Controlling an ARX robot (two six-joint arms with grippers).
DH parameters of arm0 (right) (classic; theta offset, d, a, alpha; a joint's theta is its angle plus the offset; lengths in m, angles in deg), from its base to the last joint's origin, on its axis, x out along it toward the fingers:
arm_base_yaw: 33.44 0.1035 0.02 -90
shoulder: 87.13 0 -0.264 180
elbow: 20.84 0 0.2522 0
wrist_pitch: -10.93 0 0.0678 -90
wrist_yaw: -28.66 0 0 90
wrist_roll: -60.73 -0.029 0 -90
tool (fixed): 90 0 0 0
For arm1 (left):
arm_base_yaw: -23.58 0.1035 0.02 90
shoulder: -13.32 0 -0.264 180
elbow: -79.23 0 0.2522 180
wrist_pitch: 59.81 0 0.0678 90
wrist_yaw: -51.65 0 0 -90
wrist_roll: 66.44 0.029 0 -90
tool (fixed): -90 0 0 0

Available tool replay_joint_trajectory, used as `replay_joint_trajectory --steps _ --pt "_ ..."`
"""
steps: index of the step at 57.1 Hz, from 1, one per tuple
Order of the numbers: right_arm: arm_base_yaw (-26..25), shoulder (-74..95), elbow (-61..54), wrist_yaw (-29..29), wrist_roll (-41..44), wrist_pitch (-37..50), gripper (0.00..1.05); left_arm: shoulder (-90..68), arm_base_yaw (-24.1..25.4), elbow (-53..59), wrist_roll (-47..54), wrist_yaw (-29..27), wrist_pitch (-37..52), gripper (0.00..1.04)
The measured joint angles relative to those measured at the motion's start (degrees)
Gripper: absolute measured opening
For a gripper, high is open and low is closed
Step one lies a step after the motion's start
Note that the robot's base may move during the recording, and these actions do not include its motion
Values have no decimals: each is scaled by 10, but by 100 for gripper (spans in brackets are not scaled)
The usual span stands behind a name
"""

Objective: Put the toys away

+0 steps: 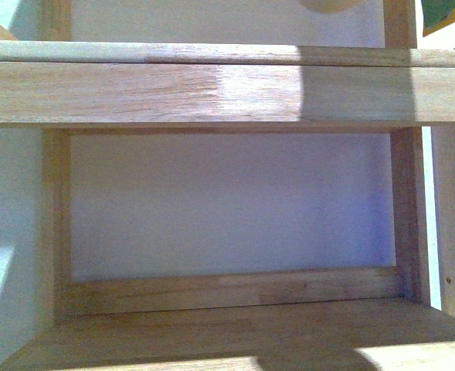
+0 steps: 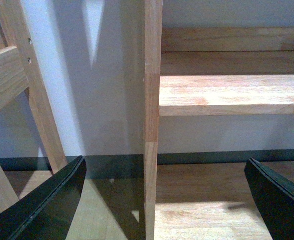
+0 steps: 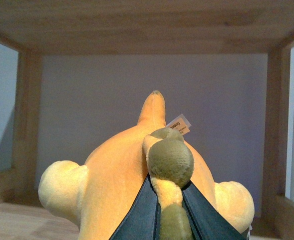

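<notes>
Right gripper [image 3: 167, 197]: fingers [image 3: 137, 220] clamped on the olive tail nub [image 3: 170, 160] of the plush toy [image 3: 122, 180]. The rounded orange-yellow body runs away from the wrist camera. Two pale feet stick out to the sides, and the pointed fin [image 3: 154, 107] and a white tag [image 3: 179, 124] sit at the far end.

The toy is already inside a compartment of the shelf [image 3: 137, 25]: shelf board overhead, shelf uprights on both sides, pale back panel [image 3: 87, 115] beyond the fin. The shelf's lower board shows under the feet. Cannot tell if the toy rests on it or hangs just above.

Left gripper [image 2: 165, 161]: fingers [image 2: 52, 200] wide apart, nothing between them. It sits low in front of a shelf upright [image 2: 151, 100], with a shelf board [image 2: 231, 95] further back beside that upright.

The front view shows neither arm. It faces a shelf compartment where no toy shows. A tan rounded edge [image 1: 331, 4] peeks above the upper shelf board, too cropped to name.

Progress judgement: late stage. The carry and the reach into the shelf look done. Left to do: settle the toy on the board, open the right fingers, back the arm out of the shelf. Part of another toy, green and yellow, is visible at the front view's top right, but I cannot say whether more remain.
</notes>
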Motion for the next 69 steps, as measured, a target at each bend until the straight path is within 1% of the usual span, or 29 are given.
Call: replay_joint_trajectory --steps 10,31,45,54,60,69 --pt "9 57 40 5 -14 2 5 0 0 0 0 0 0 99" --pt "64 177 121 -8 -16 17 5 0 0 0 0 0 0 99" --pt "91 251 176 -18 -17 16 5 0 0 0 0 0 0 99" --pt "112 298 241 -32 -17 -4 5 0 0 0 0 0 0 99" --pt "139 339 302 -45 -15 -26 5 0 0 0 0 0 0 99" --pt "170 382 363 -54 -13 -43 5 0 0 0 0 0 0 99"
